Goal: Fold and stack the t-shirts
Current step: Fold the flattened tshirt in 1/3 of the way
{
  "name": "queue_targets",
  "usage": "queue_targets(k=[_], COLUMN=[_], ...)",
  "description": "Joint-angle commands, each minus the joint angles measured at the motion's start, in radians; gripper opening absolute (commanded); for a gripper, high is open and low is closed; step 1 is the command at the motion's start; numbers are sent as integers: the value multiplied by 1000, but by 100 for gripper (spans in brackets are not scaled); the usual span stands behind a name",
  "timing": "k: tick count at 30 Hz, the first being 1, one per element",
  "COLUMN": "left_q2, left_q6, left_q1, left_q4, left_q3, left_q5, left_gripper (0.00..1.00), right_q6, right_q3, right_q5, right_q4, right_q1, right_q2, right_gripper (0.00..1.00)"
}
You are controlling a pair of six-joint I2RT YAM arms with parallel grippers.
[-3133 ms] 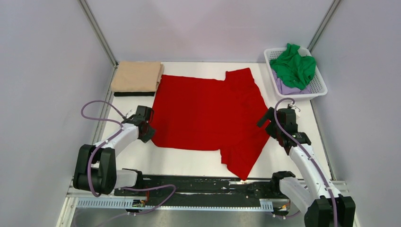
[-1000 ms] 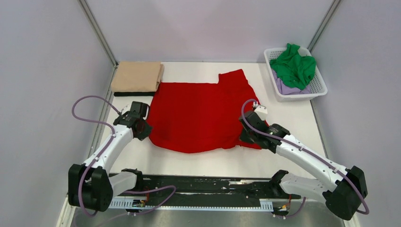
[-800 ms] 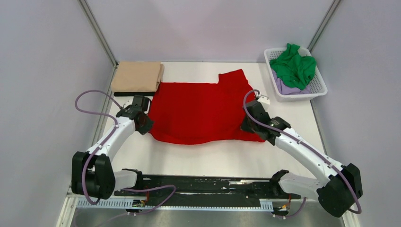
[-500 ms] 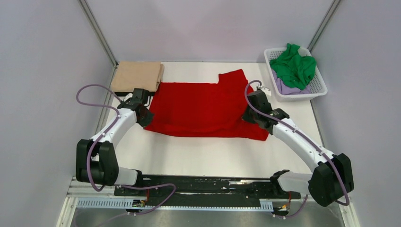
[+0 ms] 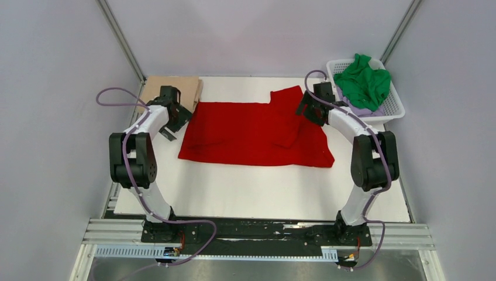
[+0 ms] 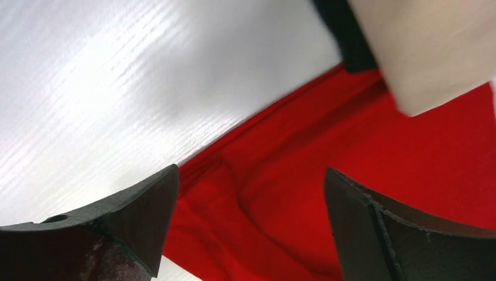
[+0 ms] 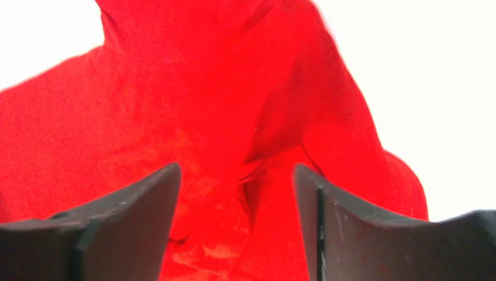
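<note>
The red t-shirt (image 5: 251,132) lies flat on the white table (image 5: 257,193), partly folded over into a wide band, with one sleeve (image 5: 289,96) sticking out at the back. My left gripper (image 5: 174,124) hangs open by its left edge, and red cloth (image 6: 292,175) lies loose under the spread jaws. My right gripper (image 5: 305,111) is open above the shirt's back right part (image 7: 234,117), holding nothing. A folded tan t-shirt (image 5: 190,88) sits at the back left, partly hidden by my left arm. Green (image 5: 364,82) and lilac (image 5: 367,111) t-shirts lie crumpled in the basket.
The white lattice basket (image 5: 393,110) stands at the back right, right beside my right arm. A black layer (image 6: 345,35) shows under the tan t-shirt (image 6: 433,52). Grey walls close in the table on three sides.
Both arms carried the red t-shirt's near edge part of the way back, folding it over the front part of the shirt. Both grippers then opened and let go of the cloth.
</note>
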Motion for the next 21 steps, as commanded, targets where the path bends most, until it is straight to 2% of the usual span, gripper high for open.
queue_targets(k=[1, 2, 5, 10, 15, 21], left_q2=[-77, -91, -174, -267, -257, -124], left_q6=[22, 34, 71, 126, 149, 153], left_q1=[24, 24, 24, 11, -88, -113], left_q4=[-6, -6, 27, 165, 229, 299], left_q3=[89, 83, 21, -187, -270, -235], left_q5=[36, 40, 122, 341, 347, 350], left_gripper=[100, 100, 100, 100, 100, 100], right_q6=[-38, -39, -28, -10, 32, 22], right_q3=[75, 51, -74, -278, -401, -386], right_q5=[-59, -74, -111, -226, -259, -297], right_q4=[41, 50, 90, 167, 208, 274], right_q1=[-13, -11, 3, 62, 113, 122], right_q2=[-48, -71, -160, -307, -365, -259], right_gripper=[83, 89, 99, 100, 100, 100])
